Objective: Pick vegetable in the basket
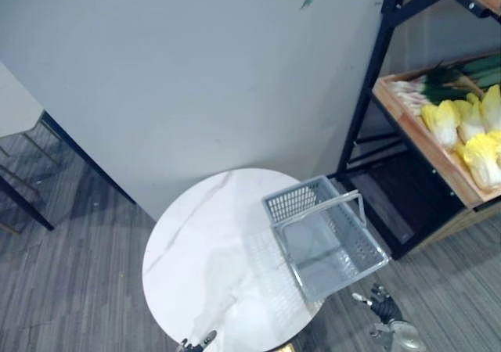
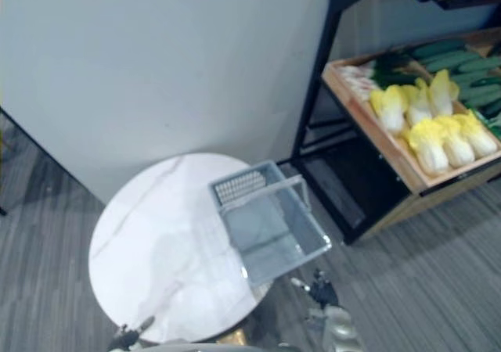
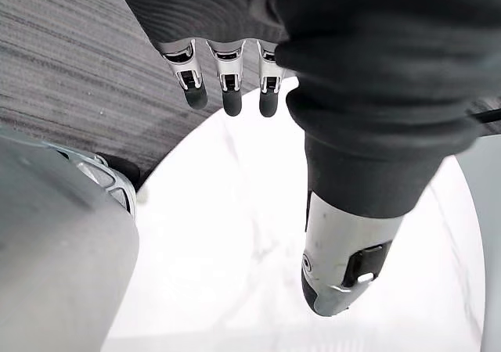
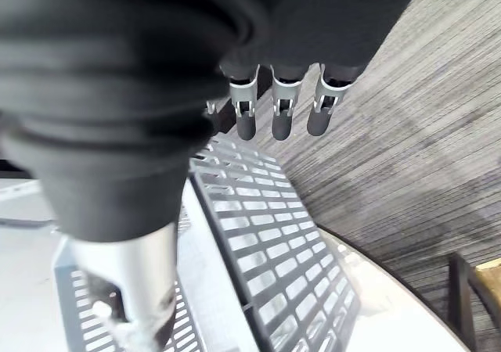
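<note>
An empty grey plastic basket (image 1: 307, 198) with its handle up stands at the right edge of a round white marble table (image 1: 200, 242). The vegetables lie in a wooden shelf tray (image 1: 427, 150) to the right: yellow-white cabbages (image 2: 429, 143), dark cucumbers (image 2: 462, 58) and green onions (image 1: 438, 80). My right hand (image 1: 382, 303) hangs low beside the basket's near corner, fingers (image 4: 279, 111) straight, holding nothing; the basket's slotted wall (image 4: 270, 246) lies just past them. By the table's near edge my left hand (image 1: 197, 343) is open too, its fingers (image 3: 228, 88) over the white top (image 3: 235, 235).
A black metal shelf frame (image 1: 373, 78) carries the tray, with a dark lower shelf (image 1: 391, 203) under it. A grey wall panel (image 1: 196, 70) stands behind the table. A white tabletop on dark legs (image 1: 16, 105) shows at far left. Grey carpet surrounds the table.
</note>
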`<state>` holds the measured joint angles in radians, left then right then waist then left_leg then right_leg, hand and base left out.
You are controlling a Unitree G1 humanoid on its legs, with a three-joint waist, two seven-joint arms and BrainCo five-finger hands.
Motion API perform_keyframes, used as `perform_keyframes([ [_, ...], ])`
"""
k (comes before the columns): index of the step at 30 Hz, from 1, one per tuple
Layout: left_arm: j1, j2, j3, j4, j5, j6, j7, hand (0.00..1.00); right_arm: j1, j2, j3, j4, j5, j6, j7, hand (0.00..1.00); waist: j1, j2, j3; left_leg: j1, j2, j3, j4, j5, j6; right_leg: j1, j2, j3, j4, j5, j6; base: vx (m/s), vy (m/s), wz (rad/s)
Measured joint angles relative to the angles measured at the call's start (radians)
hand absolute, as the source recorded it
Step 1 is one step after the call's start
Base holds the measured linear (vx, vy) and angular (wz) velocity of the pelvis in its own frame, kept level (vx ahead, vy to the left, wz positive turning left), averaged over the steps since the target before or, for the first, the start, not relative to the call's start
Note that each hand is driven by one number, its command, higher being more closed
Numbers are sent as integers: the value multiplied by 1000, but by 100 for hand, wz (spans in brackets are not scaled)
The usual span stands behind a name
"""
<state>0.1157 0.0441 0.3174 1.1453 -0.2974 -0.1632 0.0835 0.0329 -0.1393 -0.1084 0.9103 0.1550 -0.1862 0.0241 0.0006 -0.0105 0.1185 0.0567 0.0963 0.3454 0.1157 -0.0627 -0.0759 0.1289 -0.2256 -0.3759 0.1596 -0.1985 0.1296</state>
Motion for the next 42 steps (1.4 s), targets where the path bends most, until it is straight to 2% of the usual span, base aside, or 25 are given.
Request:
perform_keyframes([
  [4,17,-2,-8,2,9,0,0,0,42,-1,1,-81,-25,0,-17,0,-3,12,-5,2,3,-8,-66,41,-2,-1,15,-16,-32,29,-5,-6,-13,15],
  [8,42,15,-59,-3,14,0,-1,0,49,-13,11,-183,-74,-3,-21,0,-24,12,-5,8,7,-48,-137,78,-12,-3,35,-49,-42,36,-12,-37,-45,23],
  [13,61,31,-97,-3,38,3,-1,0,47,-43,38,-252,-121,-8,-36,0,-23,22,-11,12,10,-57,-197,88,-11,-23,50,-53,-49,54,-13,-59,26,6],
  [16,70,49,-116,-4,40,15,-1,0,50,-47,40,-321,-199,-9,-49,0,-24,5,-4,-7,-2,-58,-210,106,-1,-39,50,-51,-67,72,-7,-90,46,1],
  [18,75,52,-122,-5,43,17,-1,0,50,-61,52,-362,-257,-9,-62,0,-24,5,-5,-14,-7,-59,-211,111,5,-46,48,-49,-72,79,-5,-90,43,-1],
  [23,87,62,-154,-3,84,20,-1,0,45,-184,119,-524,-420,-22,-63,0,-24,8,-7,-36,-12,-59,-217,122,15,-79,46,-29,-72,84,-4,-79,40,-5],
  [32,92,66,-164,-1,85,21,-1,0,-17,-350,147,-626,-550,-36,-63,0,-25,14,-11,-52,-12,-62,-217,128,16,-88,56,-28,-78,93,-10,26,-1,0],
  [35,93,66,-162,1,104,22,-2,0,-57,-372,193,-626,-569,-36,-63,0,-25,14,-11,-53,-11,-64,-217,128,15,-88,57,-28,-80,93,-10,27,-3,0],
  [39,93,68,-162,-1,124,22,-3,0,-169,-425,312,-617,-666,-37,-61,0,-24,13,-12,-54,-12,-71,-219,128,15,-87,57,-30,-80,93,-10,-2,3,2],
  [42,94,70,-163,-2,124,22,-3,0,-247,-434,374,-584,-676,-39,-60,0,-21,11,-11,-58,-11,-78,-219,130,13,-87,59,-32,-87,100,-15,-17,8,4],
])
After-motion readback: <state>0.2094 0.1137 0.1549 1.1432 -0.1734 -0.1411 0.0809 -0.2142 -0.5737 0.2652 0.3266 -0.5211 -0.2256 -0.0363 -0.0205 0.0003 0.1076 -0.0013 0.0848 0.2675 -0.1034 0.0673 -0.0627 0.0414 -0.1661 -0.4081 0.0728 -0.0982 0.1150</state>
